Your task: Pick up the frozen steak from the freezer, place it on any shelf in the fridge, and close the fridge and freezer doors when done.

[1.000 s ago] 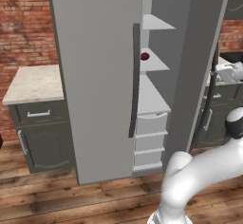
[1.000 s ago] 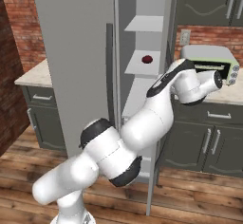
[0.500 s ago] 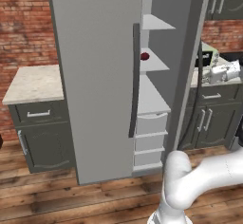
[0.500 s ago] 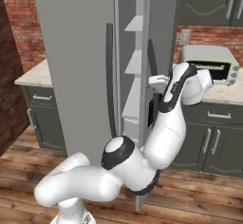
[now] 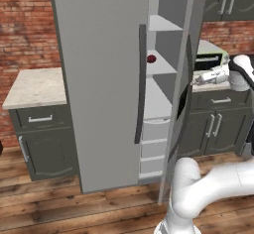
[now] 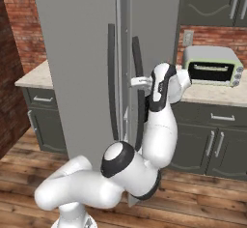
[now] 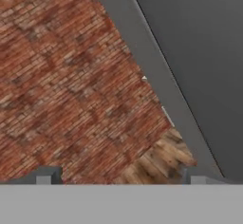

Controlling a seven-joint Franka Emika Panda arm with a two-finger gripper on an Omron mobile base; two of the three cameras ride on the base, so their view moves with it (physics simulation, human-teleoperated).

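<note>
My jaws [image 6: 136, 81] stand wide and empty at the outer face of the half-open freezer door [image 5: 179, 94], a stiff, smooth, heavy-swinging panel I judge best pushed flat near its dark bar handle [image 6: 138, 92], the wider fridge door [image 5: 101, 79] already shut.

1. Evenly and brightly lit throughout, flat rendered look, no glare.
2. Soft, faint shadows only, darker inside the freezer [image 5: 163, 79].
3. Coarse and slightly blurred up close on brick wall [image 7: 66, 76].
</note>
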